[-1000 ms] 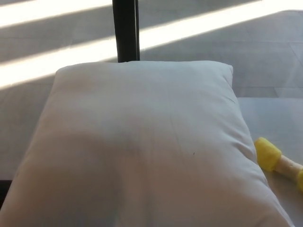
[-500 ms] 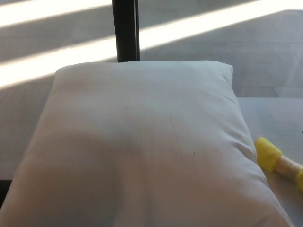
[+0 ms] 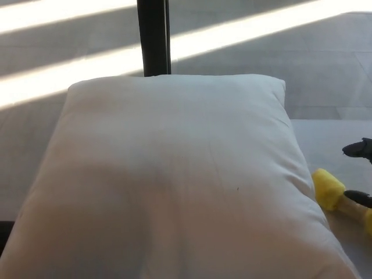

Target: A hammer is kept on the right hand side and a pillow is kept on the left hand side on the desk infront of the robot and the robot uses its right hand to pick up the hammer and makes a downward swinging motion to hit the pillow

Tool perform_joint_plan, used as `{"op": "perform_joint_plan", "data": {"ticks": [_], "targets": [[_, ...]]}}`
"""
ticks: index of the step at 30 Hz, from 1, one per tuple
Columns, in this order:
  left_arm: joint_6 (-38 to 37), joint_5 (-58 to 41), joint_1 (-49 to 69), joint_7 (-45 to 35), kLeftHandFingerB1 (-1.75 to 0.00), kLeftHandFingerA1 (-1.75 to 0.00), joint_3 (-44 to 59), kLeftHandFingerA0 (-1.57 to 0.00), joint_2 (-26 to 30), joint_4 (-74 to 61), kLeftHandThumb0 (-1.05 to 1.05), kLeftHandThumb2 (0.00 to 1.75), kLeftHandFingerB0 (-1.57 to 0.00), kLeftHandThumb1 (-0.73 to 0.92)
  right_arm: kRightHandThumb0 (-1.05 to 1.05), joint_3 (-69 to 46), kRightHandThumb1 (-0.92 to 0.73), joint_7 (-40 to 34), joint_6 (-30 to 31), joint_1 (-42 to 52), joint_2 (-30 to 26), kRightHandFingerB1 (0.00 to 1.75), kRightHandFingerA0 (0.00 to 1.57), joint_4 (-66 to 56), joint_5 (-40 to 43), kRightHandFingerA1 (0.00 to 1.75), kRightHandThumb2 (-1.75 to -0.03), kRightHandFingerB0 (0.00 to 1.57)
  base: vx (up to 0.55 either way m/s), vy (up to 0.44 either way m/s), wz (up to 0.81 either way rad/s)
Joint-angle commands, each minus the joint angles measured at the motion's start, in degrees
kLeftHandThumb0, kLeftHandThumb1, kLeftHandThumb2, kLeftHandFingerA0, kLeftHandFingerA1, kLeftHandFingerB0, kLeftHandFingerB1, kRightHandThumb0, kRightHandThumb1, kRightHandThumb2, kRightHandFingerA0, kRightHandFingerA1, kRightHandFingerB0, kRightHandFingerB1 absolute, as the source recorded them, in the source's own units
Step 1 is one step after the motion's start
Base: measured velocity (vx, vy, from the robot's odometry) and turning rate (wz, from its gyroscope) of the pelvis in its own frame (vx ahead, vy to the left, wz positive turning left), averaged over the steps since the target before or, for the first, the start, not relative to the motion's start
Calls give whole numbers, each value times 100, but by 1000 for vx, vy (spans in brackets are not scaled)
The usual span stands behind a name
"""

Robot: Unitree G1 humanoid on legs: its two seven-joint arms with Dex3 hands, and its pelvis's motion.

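Note:
A large white pillow (image 3: 174, 180) fills most of the head view, lying on the desk's left and middle. The toy hammer (image 3: 340, 197) lies at the right edge beside the pillow: a yellow foam head, a pale handle and another yellow part cut off by the frame. The black fingertips of my right hand (image 3: 360, 174) come in from the right edge, one above the hammer and one over its handle, spread apart with nothing held. My left hand does not show.
The pale desk surface (image 3: 331, 139) shows to the right of the pillow. Beyond the desk a dark post (image 3: 154, 38) stands on a sunlit grey floor.
My right hand's fingertips have come into view at the right edge, over the hammer. The pillow and hammer have not moved.

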Motion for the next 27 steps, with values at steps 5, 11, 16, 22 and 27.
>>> {"op": "perform_joint_plan", "data": {"ticks": [5, 11, 16, 22, 27], "targets": [[-48, -94, 36, -4, -48, -64, -7, -68, 24, 21, -65, 61, -63, 68, -72, 117, -53, 96, -141, 81, 14, 44, 14, 484, -473, 51, -88, 23, 0, 0, 0], [-51, -99, 57, 9, -49, -61, -26, -67, 19, -6, -64, 60, -66, 69, -71, 317, -53, 222, 89, 95, 36, 42, 13, 756, -747, 51, -87, 20, 0, 0, 0], [-106, -56, 72, -42, -49, -64, -103, -66, 28, -13, -65, 61, -64, 70, -69, 453, -50, 174, 181, 64, 305, 43, 13, 803, -889, 51, -84, 21, 0, 0, 0], [-135, -120, 154, -127, -48, -64, -81, -65, 29, -29, -68, 61, -62, 71, -71, 859, -66, 163, 103, -124, 650, 30, 19, 675, -1283, 43, -60, 28, 0, 0, 0], [-176, -123, 178, -198, -46, -60, -119, -62, 29, -17, -68, 62, -61, 73, -70, 1061, -63, 40, 27, -256, 752, 30, 19, 767, -1548, 48, -60, 30, 0, 0, 0]]}}
